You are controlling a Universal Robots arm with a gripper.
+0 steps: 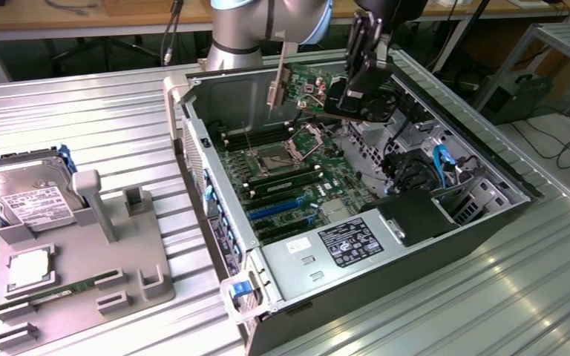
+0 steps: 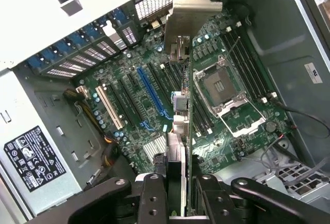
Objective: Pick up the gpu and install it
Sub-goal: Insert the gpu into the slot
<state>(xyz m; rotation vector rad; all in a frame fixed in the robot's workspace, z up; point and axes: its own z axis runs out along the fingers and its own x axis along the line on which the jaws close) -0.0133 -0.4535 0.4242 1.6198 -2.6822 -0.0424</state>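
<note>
The arm is the usual smooth silver-grey round metal arm tube (image 1: 235, 30), with a thin darker seam ring around it. A pale blue rounded plastic joint cap (image 1: 310, 18) sits beside it. Past that everything goes black: a chunky black wrist block (image 1: 369, 44), then the matte black two-finger gripper (image 2: 180, 188). In the wrist view the fingers (image 2: 149, 198) turn out to be flat black link bars, a bit shiny along the edges. Each has small round pivot pins (image 2: 119, 182) and a couple of tiny screw holes down the middle.
</note>
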